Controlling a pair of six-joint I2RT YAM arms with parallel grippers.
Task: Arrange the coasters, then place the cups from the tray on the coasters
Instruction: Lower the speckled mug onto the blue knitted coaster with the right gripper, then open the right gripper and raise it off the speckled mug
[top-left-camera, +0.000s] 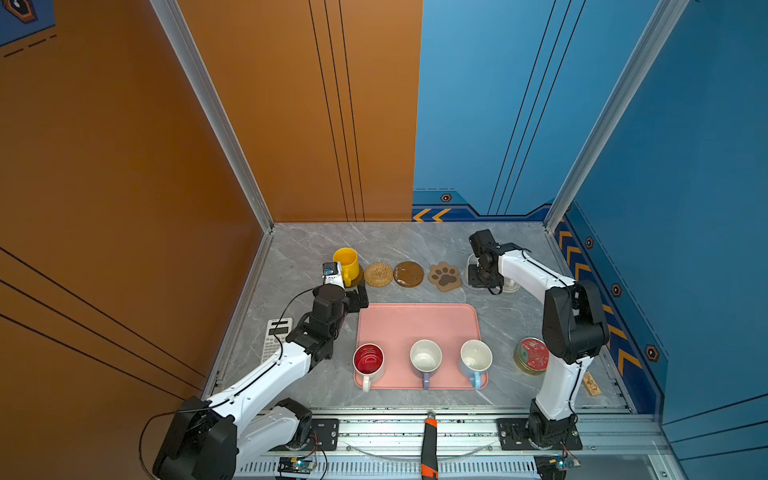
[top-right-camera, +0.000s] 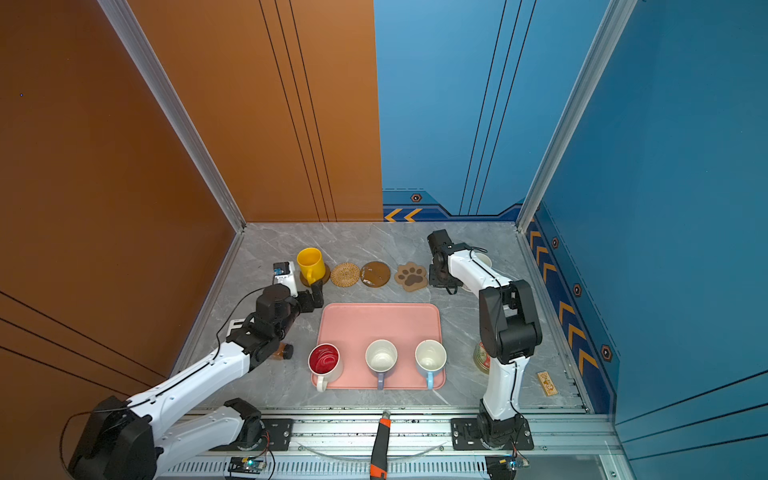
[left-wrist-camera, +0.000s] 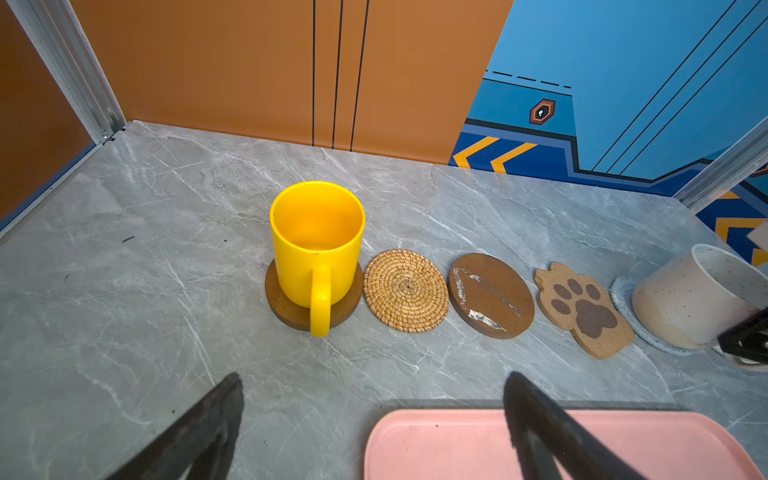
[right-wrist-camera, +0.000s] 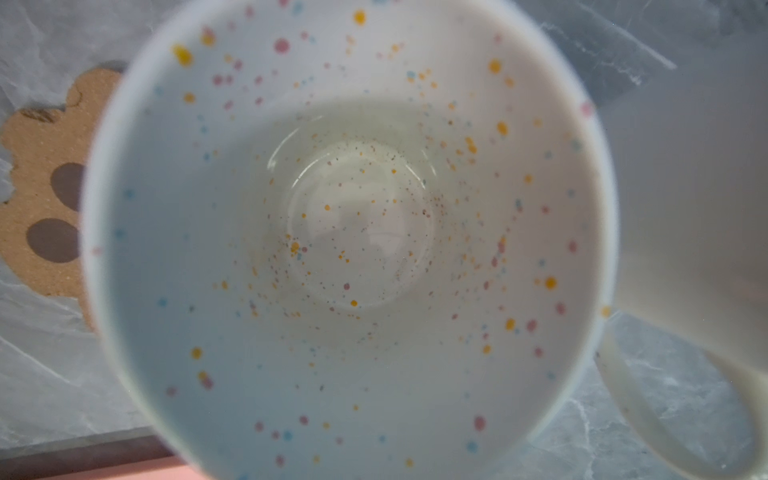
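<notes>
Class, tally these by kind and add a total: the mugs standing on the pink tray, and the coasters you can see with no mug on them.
Mugs on the tray: 3 (red-inside mug, lilac-handled mug, blue-handled mug)
Coasters with no mug: 3 (rattan coaster, brown disc, paw coaster)
Total: 6

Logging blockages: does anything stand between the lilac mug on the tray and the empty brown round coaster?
Nothing visible does. Behind the lilac mug the tray is bare, and so is the table strip before the empty brown coaster. The left gripper hangs open off by the tray's far left corner.
</notes>
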